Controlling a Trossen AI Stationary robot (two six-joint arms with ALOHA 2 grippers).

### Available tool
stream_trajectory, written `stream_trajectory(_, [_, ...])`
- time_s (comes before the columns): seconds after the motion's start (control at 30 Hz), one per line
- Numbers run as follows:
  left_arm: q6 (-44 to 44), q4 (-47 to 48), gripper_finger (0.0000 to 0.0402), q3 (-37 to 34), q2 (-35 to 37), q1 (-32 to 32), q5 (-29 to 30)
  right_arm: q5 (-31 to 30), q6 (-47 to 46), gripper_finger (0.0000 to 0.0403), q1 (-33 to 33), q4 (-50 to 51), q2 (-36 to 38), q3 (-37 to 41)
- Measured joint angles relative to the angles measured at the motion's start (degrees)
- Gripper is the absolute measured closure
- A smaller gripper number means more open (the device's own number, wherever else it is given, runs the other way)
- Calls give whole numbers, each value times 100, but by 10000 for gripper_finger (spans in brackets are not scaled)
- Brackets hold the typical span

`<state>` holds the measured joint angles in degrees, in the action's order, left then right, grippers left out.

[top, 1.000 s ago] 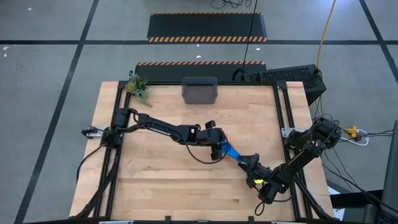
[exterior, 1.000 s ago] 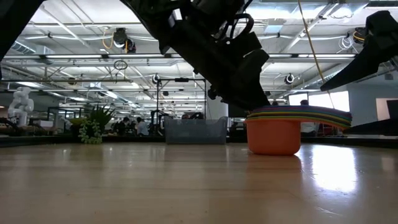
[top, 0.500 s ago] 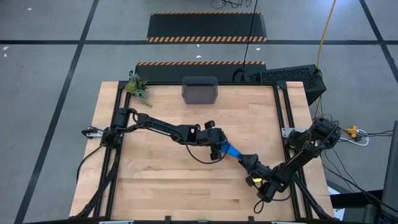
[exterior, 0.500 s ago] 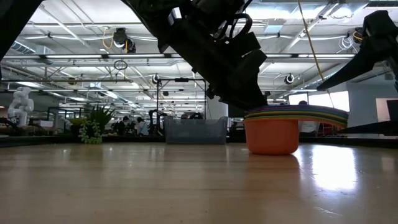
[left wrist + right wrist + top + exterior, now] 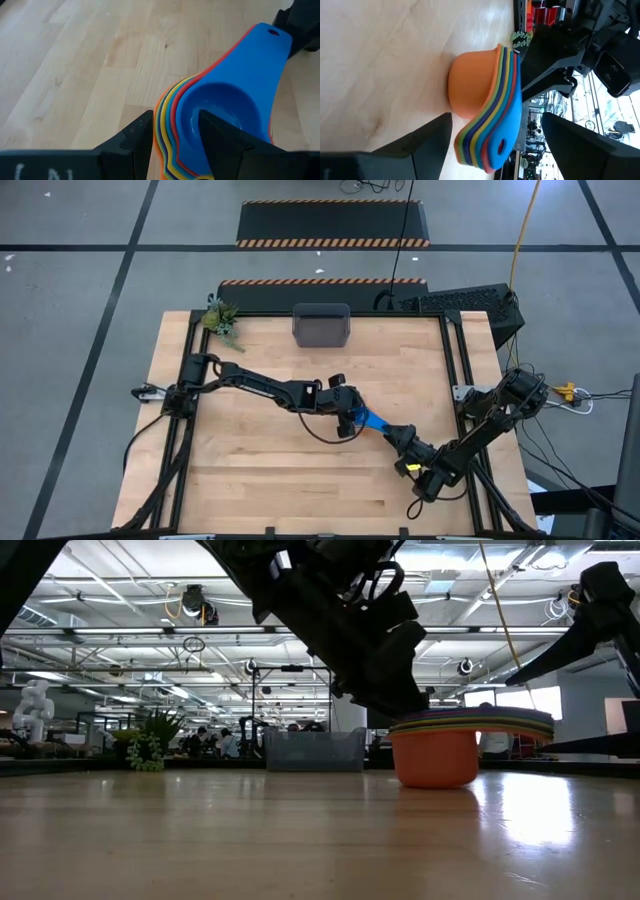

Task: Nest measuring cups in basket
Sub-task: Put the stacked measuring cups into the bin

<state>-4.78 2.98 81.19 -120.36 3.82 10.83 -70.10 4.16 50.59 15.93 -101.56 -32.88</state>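
On the middle of the wooden table (image 5: pixel 250 470), a little toward the right side, sits the stack of measuring cups (image 5: pixel 455 745), all nested already, with the orange cup at the bottom touching the wood and the blue one on top. Their flat handles fan out together toward the right arm.

The left gripper (image 5: pixel 349 417) is at the stack's rim. In its wrist view its two dark fingers (image 5: pixel 220 137) stand on either side of the rim edge, one inside the blue bowl and one outside the stack, so it appears to pinch the wall of the nested cups. The right gripper (image 5: pixel 403 442) is at the handle ends, and its fingers (image 5: pixel 427 137) are part open with the handles between them.

The basket (image 5: pixel 321 326) is well apart, at the far edge of the table, near the small plant (image 5: pixel 221 317). It looks empty in the high view, though its inside is not fully clear.

I judge that the step in hand is carrying the whole stack to the basket. To do it well, the left grip should stay firm on all the cup walls together, because the outer cups could slip off when lifted. Lift straight up first, keep the stack level, and lower it fully into the basket before releasing. The right arm should take care not to knock the handles.
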Motion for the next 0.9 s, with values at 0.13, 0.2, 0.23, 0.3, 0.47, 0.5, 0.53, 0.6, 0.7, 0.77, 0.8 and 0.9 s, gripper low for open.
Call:
stream_trajectory(0.13, [1,28,243,0,3,-1,0,32,-32,104,0,43,0,3])
stream_trajectory(0.2, [2,37,243,0,3,-1,0,16,-22,104,-2,73,3,33])
stream_trajectory(0.23, [3,42,243,0,3,-1,0,-13,-28,104,-2,77,3,47])
stream_trajectory(0.3, [22,44,243,0,3,-1,0,-63,-33,104,-2,82,3,65])
stream_trajectory(0.47, [61,52,243,-2,3,-1,0,-156,22,104,-2,64,0,85])
stream_trajectory(0.5, [63,55,243,-2,1,-1,0,-176,29,104,-2,62,0,87])
stream_trajectory(0.53, [67,55,243,-4,1,-1,0,-178,38,104,-2,62,0,87])
stream_trajectory(0.6, [85,55,243,-4,1,-1,0,-179,50,104,-2,62,0,87])
stream_trajectory(0.7, [87,57,243,-4,-1,-1,0,-180,65,114,-2,65,0,87])
stream_trajectory(0.77, [90,59,243,-9,-1,-1,0,-186,83,130,-2,75,0,87])
stream_trajectory(0.8, [92,67,243,-9,-1,-3,0,-186,97,140,-2,75,0,87])
stream_trajectory(0.9, [115,76,243,-9,-4,-4,0,-191,139,175,-2,82,0,87])
